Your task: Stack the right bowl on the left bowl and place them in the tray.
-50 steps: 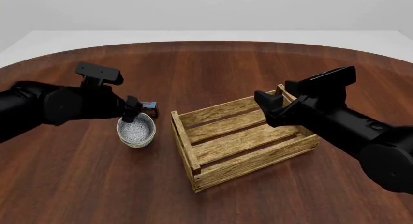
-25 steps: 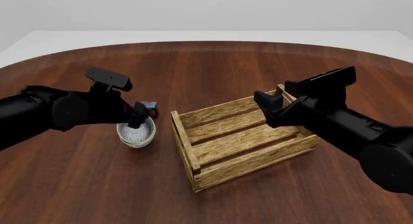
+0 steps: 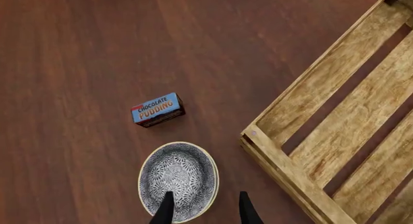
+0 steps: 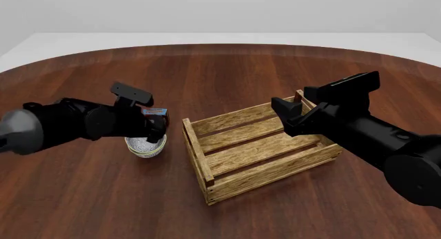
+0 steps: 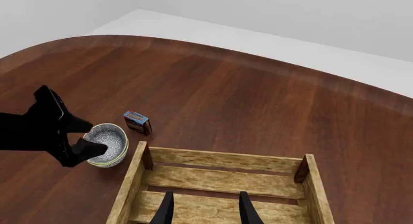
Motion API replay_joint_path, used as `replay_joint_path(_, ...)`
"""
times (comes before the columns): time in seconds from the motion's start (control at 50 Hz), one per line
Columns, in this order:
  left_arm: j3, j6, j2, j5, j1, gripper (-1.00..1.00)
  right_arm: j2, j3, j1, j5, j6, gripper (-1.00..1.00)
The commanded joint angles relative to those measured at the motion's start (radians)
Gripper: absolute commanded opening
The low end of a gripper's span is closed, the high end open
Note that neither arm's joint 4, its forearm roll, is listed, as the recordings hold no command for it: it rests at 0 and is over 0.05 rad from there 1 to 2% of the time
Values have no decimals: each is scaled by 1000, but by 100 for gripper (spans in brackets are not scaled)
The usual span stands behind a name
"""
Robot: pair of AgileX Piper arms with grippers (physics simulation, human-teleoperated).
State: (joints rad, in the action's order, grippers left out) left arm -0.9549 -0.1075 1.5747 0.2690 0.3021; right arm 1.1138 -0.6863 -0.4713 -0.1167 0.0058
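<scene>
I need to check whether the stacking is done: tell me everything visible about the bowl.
The bowl is round, speckled grey-white inside with a cream rim; in the right wrist view a second rim shows beneath it. It sits upright on the table, in front of the pudding box and left of the crate. The left end effector is above it, open.

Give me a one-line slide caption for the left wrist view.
Open left gripper above the patterned bowl, pudding box and wooden tray nearby.
</scene>
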Motion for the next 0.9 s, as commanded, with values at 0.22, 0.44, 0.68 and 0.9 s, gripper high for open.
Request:
replay_joint_path(0.22, -20, 32, 195, -102, -30, 100, -2, -2, -1, 3, 2, 100)
replay_joint_path(0.44, -23, 33, 241, -118, -30, 100, 9, -3, 0, -1, 1, 100)
replay_joint_path(0.68, -10, 32, 288, -147, -30, 100, 10, -2, 1, -3, 0, 100)
replay_joint_path(0.9, 4, 44, 325, -171, -14, 100, 10, -3, 1, -2, -1, 100)
